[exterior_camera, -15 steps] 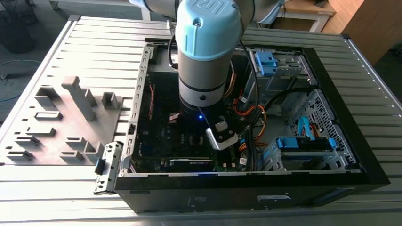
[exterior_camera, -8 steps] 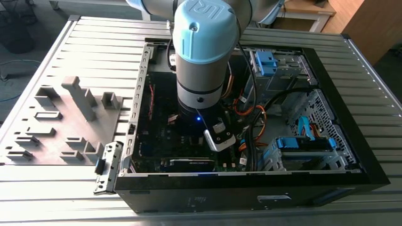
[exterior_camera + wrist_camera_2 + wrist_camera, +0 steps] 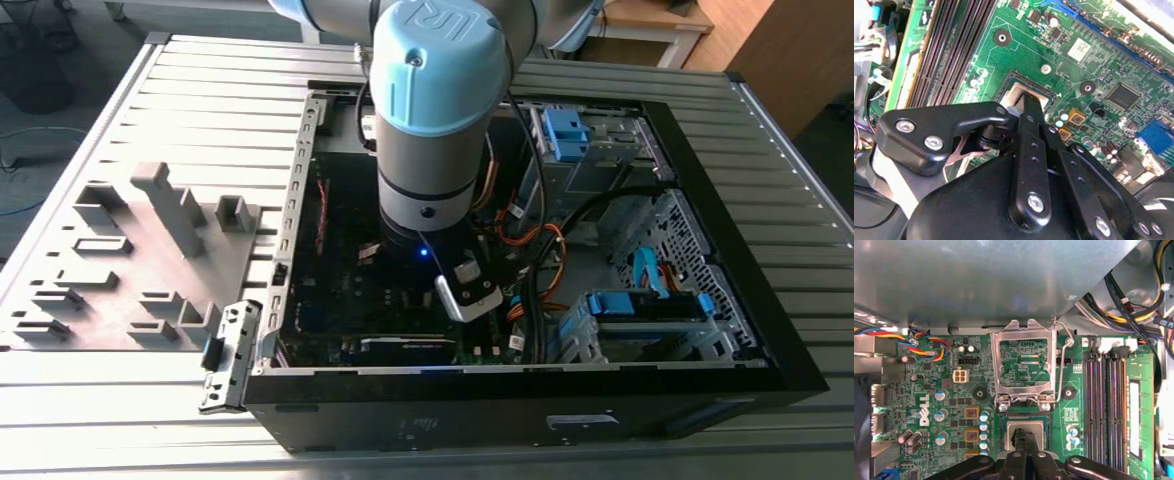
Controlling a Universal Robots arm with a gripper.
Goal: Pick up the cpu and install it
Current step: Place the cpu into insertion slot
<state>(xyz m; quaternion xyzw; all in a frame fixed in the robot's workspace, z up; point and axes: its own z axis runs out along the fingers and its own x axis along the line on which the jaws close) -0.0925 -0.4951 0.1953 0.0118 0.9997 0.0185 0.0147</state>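
One cpu (image 3: 1026, 425) (image 3: 1013, 95), a small shiny silver square, lies flat in its square seat on the green board (image 3: 949, 390) (image 3: 1019, 45). The gripper (image 3: 1025, 432) (image 3: 1025, 100) is right over it, and in both wrist views its black fingers (image 3: 1019, 442) are pressed close together, with only a thin line between them. Their tips are at the top of the cpu, about in its middle, and shiny metal shows on both sides of them. I cannot tell if they press on it or only just touch it. Just beside the cpu, the metal cover (image 3: 1026, 365) of the seat stands flipped open, held by two screws at its hinge. A thin wire lever (image 3: 1066, 365) stands up along one side of the cover. Long dark slots (image 3: 1104, 400) (image 3: 949, 45) run in a row near the seat. Some bright wires (image 3: 929, 345) in red, blue, yellow and orange curl over the board, well apart from the cpu. In the exterior view the big grey and blue arm (image 3: 427, 150) reaches straight down into an open black computer case (image 3: 747, 300). Blue parts (image 3: 641, 305) sit inside the case on the exterior view's right. The case lies on a ribbed metal table (image 3: 214, 100). A grey tray (image 3: 134, 260) with blocky shapes lies on the table on the exterior view's left, beside the case.
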